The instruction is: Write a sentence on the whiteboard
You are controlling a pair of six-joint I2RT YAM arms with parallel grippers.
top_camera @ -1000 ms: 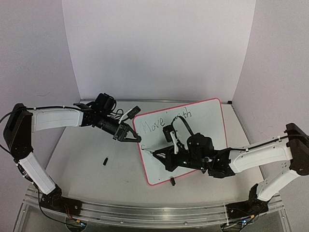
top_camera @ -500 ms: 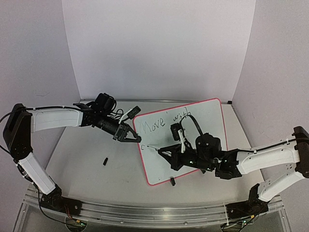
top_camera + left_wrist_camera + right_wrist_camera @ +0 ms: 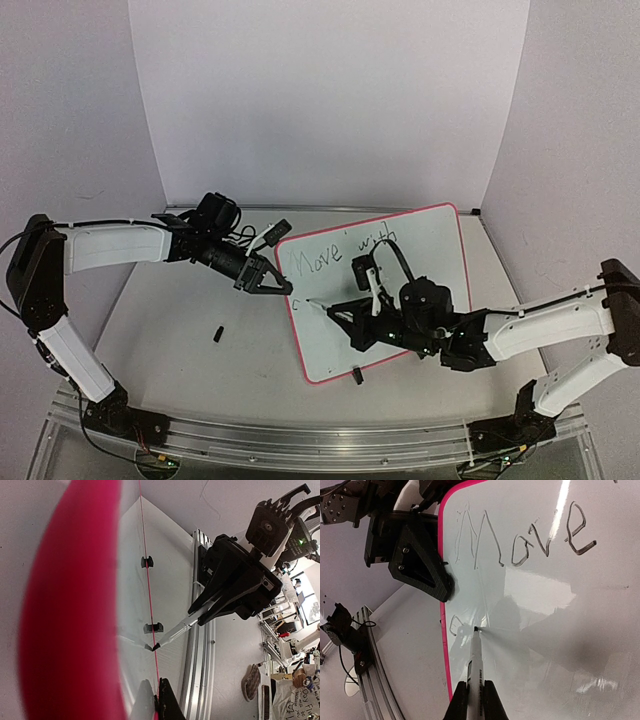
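Observation:
The whiteboard (image 3: pixel 430 260), white with a pink-red rim, lies slanted on the table. The sentence (image 3: pixel 345 250) reads "Move with" along its far edge. "Move" (image 3: pixel 530 540) shows in the right wrist view, with a small curved stroke (image 3: pixel 452 626) by the left rim. My right gripper (image 3: pixel 345 312) is shut on a white marker (image 3: pixel 475 665). The marker's black tip touches the board just right of that stroke. My left gripper (image 3: pixel 275 285) is shut on the board's left rim (image 3: pixel 75 605). The left wrist view shows the marker (image 3: pixel 180 630).
A small black cap (image 3: pixel 217 333) lies on the table left of the board. A black clip foot (image 3: pixel 357 375) sits at the board's near edge. Another black piece (image 3: pixel 272 232) lies by its far right corner. An aluminium rail (image 3: pixel 300 440) runs along the near table edge.
My right arm has shifted a little. The marker tip has moved slightly farther up the board along its left rim. The left arm has not moved.

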